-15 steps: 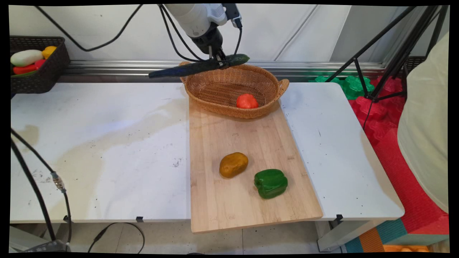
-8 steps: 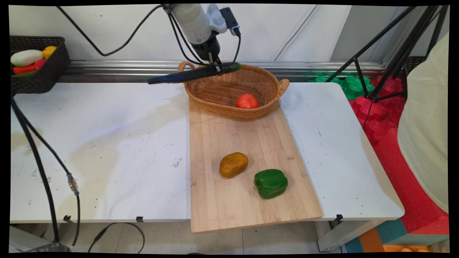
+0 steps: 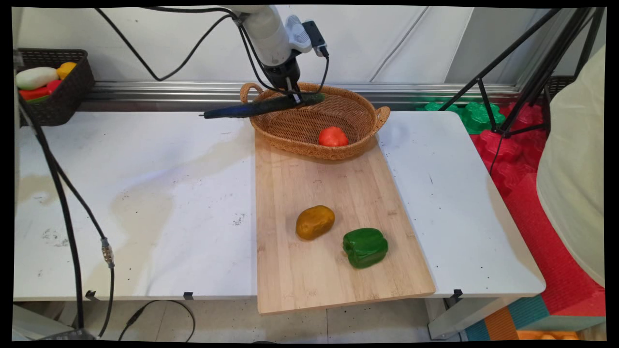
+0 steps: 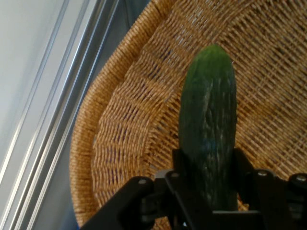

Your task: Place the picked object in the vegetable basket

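Gripping between the jaws, a cucumber [image 4: 209, 124] hangs over the basket [image 3: 295, 126].

I'm looking at a white table [image 3: 145, 193], stained and speckled, running across the main view. A wooden board [image 3: 333, 232] is lying directly on it right of centre, its near end sticking out past the table's front edge. A wicker basket [image 3: 290, 123] is sitting at the board's far end, mostly on the board, with its left side reaching past the board's edge. At the table's far left corner a dark basket [image 3: 63, 101] is standing, its base hanging partly beyond the table's back edge as far as I can tell.
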